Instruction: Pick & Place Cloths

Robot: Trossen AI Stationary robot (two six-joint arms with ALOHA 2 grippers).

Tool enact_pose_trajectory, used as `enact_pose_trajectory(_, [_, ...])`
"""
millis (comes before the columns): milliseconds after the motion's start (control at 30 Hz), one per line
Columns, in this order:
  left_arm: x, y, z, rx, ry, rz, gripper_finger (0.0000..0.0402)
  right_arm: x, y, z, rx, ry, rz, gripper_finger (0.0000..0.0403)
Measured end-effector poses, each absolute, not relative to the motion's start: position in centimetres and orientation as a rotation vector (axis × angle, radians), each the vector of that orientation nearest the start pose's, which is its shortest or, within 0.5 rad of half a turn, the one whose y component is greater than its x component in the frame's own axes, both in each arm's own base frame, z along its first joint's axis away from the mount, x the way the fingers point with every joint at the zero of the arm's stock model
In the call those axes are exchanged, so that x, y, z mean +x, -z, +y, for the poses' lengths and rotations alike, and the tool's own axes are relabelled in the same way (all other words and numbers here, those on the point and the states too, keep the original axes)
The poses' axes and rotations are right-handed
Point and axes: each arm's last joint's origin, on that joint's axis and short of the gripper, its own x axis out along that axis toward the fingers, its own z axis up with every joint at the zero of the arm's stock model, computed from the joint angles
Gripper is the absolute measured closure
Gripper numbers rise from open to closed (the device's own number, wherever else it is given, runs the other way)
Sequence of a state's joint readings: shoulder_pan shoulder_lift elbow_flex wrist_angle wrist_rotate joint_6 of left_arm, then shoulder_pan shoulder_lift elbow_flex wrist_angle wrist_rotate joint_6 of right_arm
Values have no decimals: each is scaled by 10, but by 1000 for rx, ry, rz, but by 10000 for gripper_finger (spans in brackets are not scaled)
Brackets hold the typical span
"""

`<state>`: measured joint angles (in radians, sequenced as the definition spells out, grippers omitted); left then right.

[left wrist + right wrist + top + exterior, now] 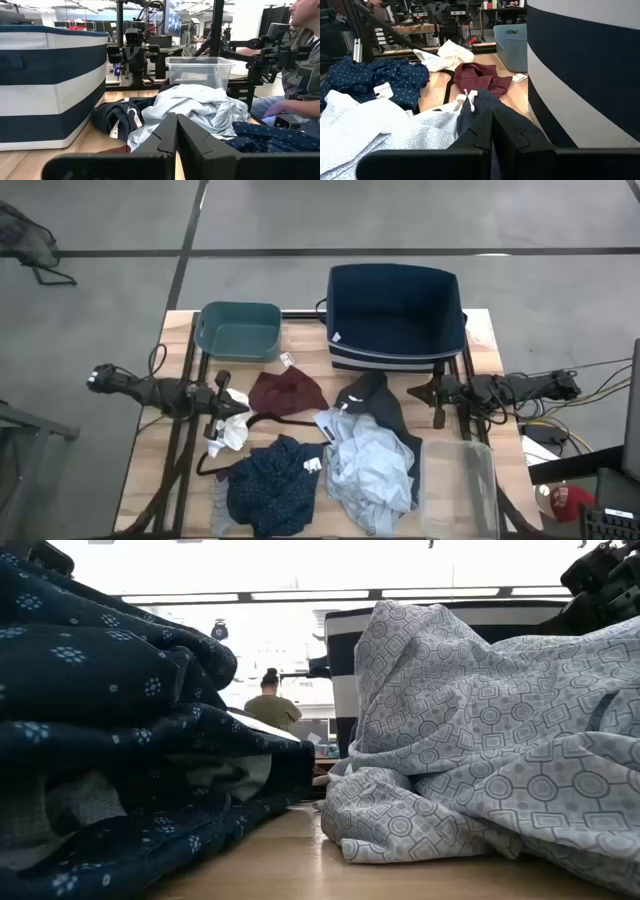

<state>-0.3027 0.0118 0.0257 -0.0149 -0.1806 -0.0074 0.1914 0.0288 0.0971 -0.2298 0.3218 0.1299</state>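
Sitting behind cloths (pixel 320 465): navy bin (pixel 395 315), teal tub (pixel 239 330).

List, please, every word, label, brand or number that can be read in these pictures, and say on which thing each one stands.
No text can be read in any view.
White tag on the navy patterned top: marks too small to read.
White tag beside the maroon piece: blurred, unreadable.
White label on the black piece: nothing legible.
White tag on the striped navy bin: too small to tell.
Screens in the room behind the table: blurred.
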Motion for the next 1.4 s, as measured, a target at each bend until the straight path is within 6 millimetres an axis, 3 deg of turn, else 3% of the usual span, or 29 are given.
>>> enact_pose_trajectory(1200, [94, -170, -24, -7, 122, 2, 388, 91, -172, 8, 88, 140, 147, 394])
enact_pose_trajectory(1400, [94, -170, -24, -7, 122, 2, 387, 90, -173, 5, -141, 221, 164, 394])
